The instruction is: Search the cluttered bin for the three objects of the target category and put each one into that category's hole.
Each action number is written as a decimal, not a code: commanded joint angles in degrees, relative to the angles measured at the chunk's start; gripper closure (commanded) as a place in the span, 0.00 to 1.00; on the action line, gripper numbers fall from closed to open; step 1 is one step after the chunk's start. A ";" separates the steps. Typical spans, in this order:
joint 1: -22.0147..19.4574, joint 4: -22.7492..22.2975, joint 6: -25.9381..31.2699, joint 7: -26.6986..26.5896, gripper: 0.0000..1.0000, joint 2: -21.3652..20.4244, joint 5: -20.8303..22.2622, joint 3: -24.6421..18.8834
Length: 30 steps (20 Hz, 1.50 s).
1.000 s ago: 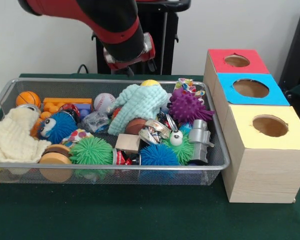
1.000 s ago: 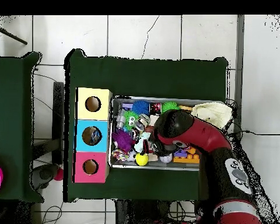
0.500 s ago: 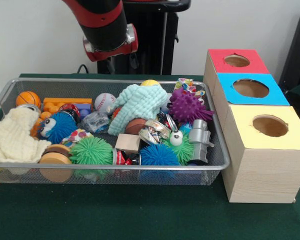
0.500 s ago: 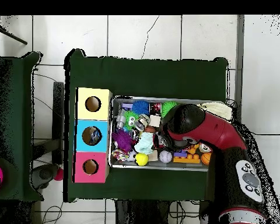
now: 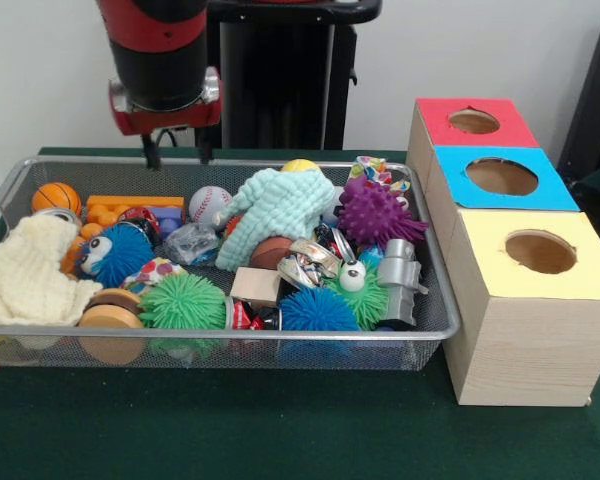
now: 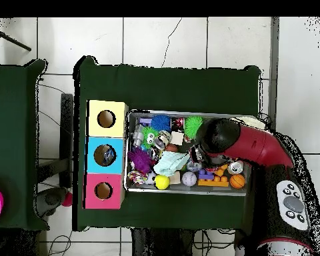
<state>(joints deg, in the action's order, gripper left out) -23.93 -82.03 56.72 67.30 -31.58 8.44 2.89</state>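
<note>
White with red stitching, the baseball lies in the far half of the mesh bin, between the orange block toy and the mint cloth. Which category is wanted I cannot tell. If it is the sport balls, the basketball in the far corner would be a second one.

The gripper hangs above the middle of the bin. Its two thin fingers are spread apart and hold nothing. In the front view the baseball is at about 5 o'clock from it and lower, and the basketball is at about 8 o'clock and farther off.

The ball is round, so I think no finger direction matters, only a short move and a descent. The three holed boxes stand at 3 o'clock of the bin, touching its end.
</note>
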 commanded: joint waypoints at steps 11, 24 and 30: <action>-8.43 -1.67 -24.26 -2.20 0.00 8.12 7.67 -12.39; -8.63 -2.37 -15.22 3.37 0.00 9.52 2.27 -13.40; -7.79 -2.90 -10.17 2.95 0.00 6.78 2.89 -11.69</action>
<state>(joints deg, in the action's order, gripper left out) -32.62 -82.35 38.49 67.30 -24.18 12.68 -4.95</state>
